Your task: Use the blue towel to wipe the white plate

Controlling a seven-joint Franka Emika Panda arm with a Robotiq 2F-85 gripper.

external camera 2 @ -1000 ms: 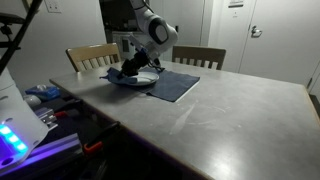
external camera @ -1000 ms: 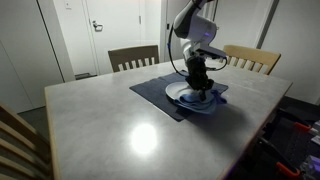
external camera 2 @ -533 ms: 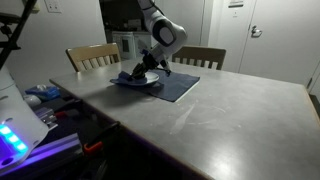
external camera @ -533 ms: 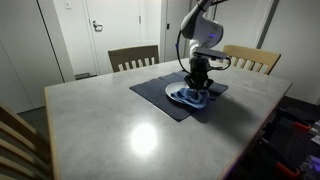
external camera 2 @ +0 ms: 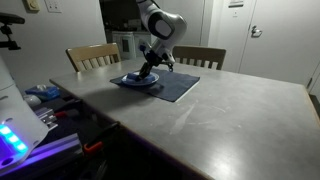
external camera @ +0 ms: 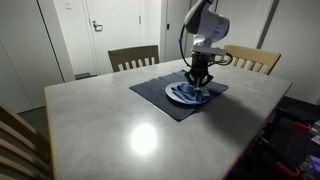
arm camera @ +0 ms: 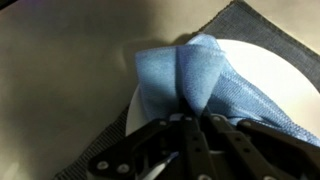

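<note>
A white plate point(arm camera: 262, 72) lies on a dark placemat point(external camera: 160, 101) at the far side of the table; it shows in both exterior views point(external camera: 175, 94) point(external camera 2: 131, 81). The blue towel point(arm camera: 195, 82) is bunched up on the plate, also visible in an exterior view point(external camera: 193, 95). My gripper point(arm camera: 190, 120) is shut on a pinched fold of the blue towel and is tilted over the plate in both exterior views point(external camera: 199, 80) point(external camera 2: 147, 72). The towel covers the plate's near part in the wrist view.
Two wooden chairs point(external camera: 133, 57) point(external camera: 254, 59) stand behind the grey table point(external camera: 110, 120). Another chair back point(external camera: 14, 140) is at the near corner. Equipment with a blue light point(external camera 2: 15, 138) sits beside the table edge. Doors line the back wall.
My gripper has moved with the blue towel across the plate, dragging it away from the plate's earlier-covered side. The arm stands more upright now.
</note>
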